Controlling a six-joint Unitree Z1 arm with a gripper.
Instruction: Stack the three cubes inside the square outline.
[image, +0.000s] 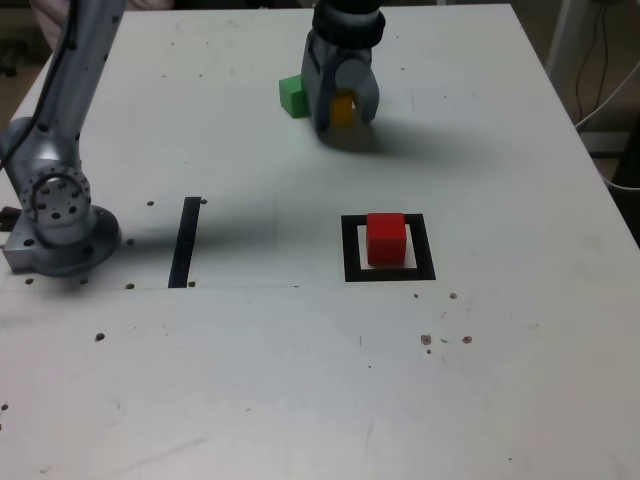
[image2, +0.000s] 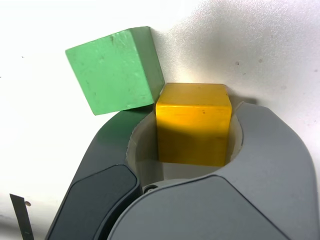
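Observation:
A red cube (image: 386, 238) stands inside the black square outline (image: 351, 272) right of the table's middle in the exterior view. At the far side my gripper (image: 343, 116) is lowered over a yellow cube (image: 343, 108), its jaws closed against the cube's sides on the table. In the wrist view the yellow cube (image2: 193, 125) sits between the grey jaws of the gripper (image2: 192, 112). A green cube (image: 292, 96) lies just to the exterior view's left of the gripper. Its corner meets the yellow one's edge, as the wrist view's green cube (image2: 115, 70) shows.
A thin black strip (image: 185, 242) lies left of the square in the exterior view. The arm's base (image: 60, 222) stands at the table's left edge. Cables (image: 612, 95) hang beyond the right edge. Small dark specks dot the white tabletop (image: 300, 400).

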